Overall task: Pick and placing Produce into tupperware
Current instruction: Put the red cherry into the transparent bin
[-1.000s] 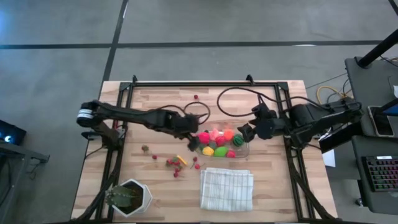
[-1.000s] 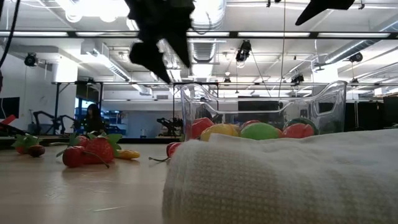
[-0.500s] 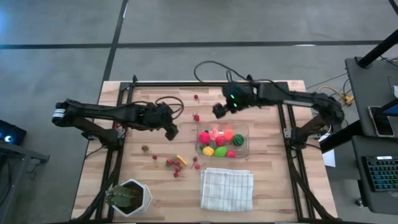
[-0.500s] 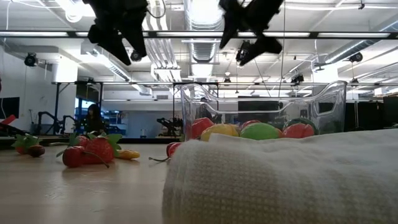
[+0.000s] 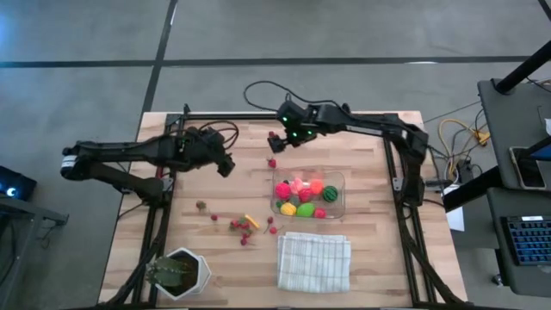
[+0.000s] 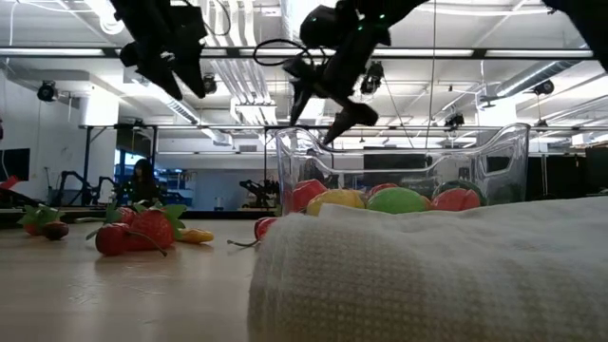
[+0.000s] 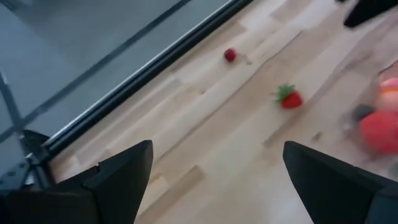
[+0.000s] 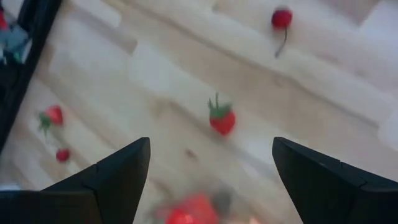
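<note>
The right end effector [image 5: 277,139] hangs in the upper middle of the high view, its fingers spread apart and holding nothing. Directly under it lies a small red toy strawberry with a green cap [image 8: 221,119] on the bare wood, with a red cherry on a thin stem [image 8: 281,18] a little farther off toward the desk's far edge.

The left end effector [image 5: 225,164] sits left of centre in the high view, fingers wide apart and empty, raised above the desk.

Below the right end effector, in the middle of the frame, stands the clear shallow rectangular plastic container [image 5: 337,204], holding pink, orange, yellow, green and striped dark green toy fruits [image 5: 301,196].

To the container's lower left, a scatter of tiny red berries and a yellow piece [image 5: 244,226] lies loose on the light wooden desk [image 5: 370,258].

A folded white checked cloth [image 5: 313,261] rests just below the container; in the low view it blocks the container's lower part.

A white hexagonal pot with a green plant [image 5: 179,272] stands at the lower left corner.
</note>
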Robot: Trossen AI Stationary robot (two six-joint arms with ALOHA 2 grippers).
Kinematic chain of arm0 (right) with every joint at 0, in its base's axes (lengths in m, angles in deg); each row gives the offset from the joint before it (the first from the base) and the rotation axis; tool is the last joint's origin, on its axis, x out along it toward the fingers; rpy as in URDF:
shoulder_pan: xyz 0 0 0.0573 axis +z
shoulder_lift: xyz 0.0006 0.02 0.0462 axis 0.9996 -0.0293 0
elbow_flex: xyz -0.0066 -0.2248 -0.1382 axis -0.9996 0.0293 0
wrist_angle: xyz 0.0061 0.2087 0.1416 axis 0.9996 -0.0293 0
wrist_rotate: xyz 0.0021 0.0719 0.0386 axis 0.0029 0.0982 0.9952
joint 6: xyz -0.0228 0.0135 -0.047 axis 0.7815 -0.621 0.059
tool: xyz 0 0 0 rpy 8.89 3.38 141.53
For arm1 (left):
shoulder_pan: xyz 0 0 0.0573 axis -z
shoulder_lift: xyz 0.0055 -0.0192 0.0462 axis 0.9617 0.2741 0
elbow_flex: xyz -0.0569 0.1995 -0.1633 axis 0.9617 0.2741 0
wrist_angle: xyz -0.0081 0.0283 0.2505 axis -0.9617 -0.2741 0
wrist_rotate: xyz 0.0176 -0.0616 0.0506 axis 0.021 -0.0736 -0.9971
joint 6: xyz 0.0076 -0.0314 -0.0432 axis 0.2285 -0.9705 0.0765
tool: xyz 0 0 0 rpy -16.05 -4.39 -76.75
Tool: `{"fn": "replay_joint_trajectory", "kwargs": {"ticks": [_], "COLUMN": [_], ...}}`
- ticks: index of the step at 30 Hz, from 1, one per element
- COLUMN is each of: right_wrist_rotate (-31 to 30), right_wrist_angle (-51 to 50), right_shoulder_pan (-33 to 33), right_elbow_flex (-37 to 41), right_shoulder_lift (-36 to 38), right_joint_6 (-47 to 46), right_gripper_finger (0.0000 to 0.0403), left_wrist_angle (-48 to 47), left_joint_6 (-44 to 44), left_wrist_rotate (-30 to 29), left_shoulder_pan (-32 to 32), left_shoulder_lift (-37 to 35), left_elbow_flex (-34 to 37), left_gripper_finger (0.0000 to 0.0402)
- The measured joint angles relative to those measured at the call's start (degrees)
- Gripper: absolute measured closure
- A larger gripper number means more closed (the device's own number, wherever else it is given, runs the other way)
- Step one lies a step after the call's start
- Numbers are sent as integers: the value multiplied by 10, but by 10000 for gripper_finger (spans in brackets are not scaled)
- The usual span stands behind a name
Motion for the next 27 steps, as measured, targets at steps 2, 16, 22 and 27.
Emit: {"fn": "replay_joint_trajectory", "kwargs": {"ticks": [2,16,22,27], "right_wrist_rotate": [-2,-38,-93,-101], "right_wrist_angle": [0,-106,-172,-201], "right_shoulder_pan": [-10,-35,-35,-40], "right_elbow_flex": [-34,-246,-270,-263], "right_shoulder_lift": [-25,-99,-62,-40], "right_joint_6": [0,90,144,180], "right_gripper_finger": [74,74,74,74], "left_wrist_angle": [2,141,234,296], "left_joint_6": [17,107,106,103], "left_wrist_rotate": [2,161,295,306], "left_shoulder_pan": [-13,-141,-207,-233], "left_shoulder_lift": [-2,54,129,204], "left_elbow_flex": [6,37,37,17], "left_gripper_finger": [57,57,57,57]}}
